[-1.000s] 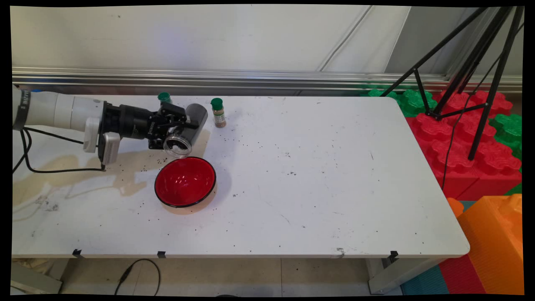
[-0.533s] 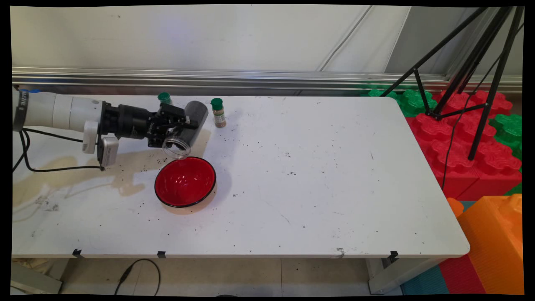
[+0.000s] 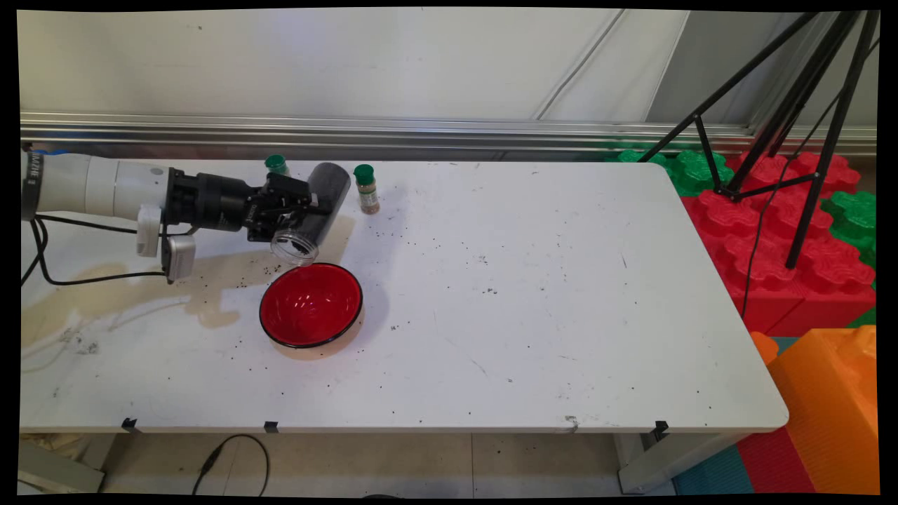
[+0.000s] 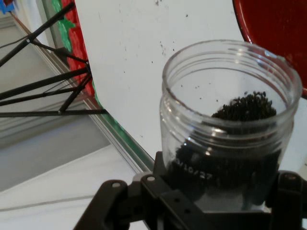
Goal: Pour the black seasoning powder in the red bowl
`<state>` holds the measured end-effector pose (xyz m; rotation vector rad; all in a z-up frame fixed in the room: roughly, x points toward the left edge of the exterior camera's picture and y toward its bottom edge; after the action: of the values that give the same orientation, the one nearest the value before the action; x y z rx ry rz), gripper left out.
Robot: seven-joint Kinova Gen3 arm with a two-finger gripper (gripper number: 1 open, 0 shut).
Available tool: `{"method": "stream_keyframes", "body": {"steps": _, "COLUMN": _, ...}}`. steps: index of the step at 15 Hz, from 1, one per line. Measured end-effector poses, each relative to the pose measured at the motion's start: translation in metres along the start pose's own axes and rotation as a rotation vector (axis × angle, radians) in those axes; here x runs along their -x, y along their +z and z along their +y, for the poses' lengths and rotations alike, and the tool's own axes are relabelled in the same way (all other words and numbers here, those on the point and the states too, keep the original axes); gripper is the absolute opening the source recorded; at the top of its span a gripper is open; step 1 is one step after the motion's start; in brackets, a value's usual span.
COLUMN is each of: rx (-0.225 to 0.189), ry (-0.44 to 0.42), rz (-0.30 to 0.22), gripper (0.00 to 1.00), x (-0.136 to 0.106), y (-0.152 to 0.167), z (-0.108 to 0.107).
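Arm enters from left, lying roughly level over the table (image 3: 533, 294), black cables hanging under it. Gripper (image 3: 298, 210) clamped on a clear jar (image 3: 312, 214), 1 finger each side of the jar body; hand view shows the gripper (image 4: 218, 203) linkage hugging the jar (image 4: 230, 134) around its middle. Jar is tipped, dark base up toward the far wall, open mouth down toward the near side, no lid on. Dark granules (image 4: 244, 108) sit inside, piled close to the mouth; some show through the mouth in main view too. Jar mouth hangs just above and behind the far rim of the red bowl (image 3: 311, 305), not touching it as far as can be told. Bowl (image 4: 278, 33) interior looks bare red in main view. Behind the gripper, 1 green-capped bottle (image 3: 276, 165) is partly hidden by it. Just right of the jar's raised base stands a 2nd green-capped spice bottle (image 3: 366, 188), upright, apart from the jar. Table has brownish shadows of the arm left of the bowl and dark specks scattered around bowl and mid-table. Far right, off the table: black tripod (image 3: 793, 119) over red and green foam blocks (image 3: 772, 231), orange block (image 3: 828, 407) at lower right.
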<state>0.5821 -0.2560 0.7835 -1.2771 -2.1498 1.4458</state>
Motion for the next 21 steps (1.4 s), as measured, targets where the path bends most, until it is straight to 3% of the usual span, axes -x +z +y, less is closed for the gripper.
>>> {"method": "stream_keyframes", "body": {"steps": 21, "rx": -0.027, "ry": 0.225, "rz": 0.001, "gripper": 0.00, "x": -0.0026, "y": -0.0053, "z": -0.0064}}
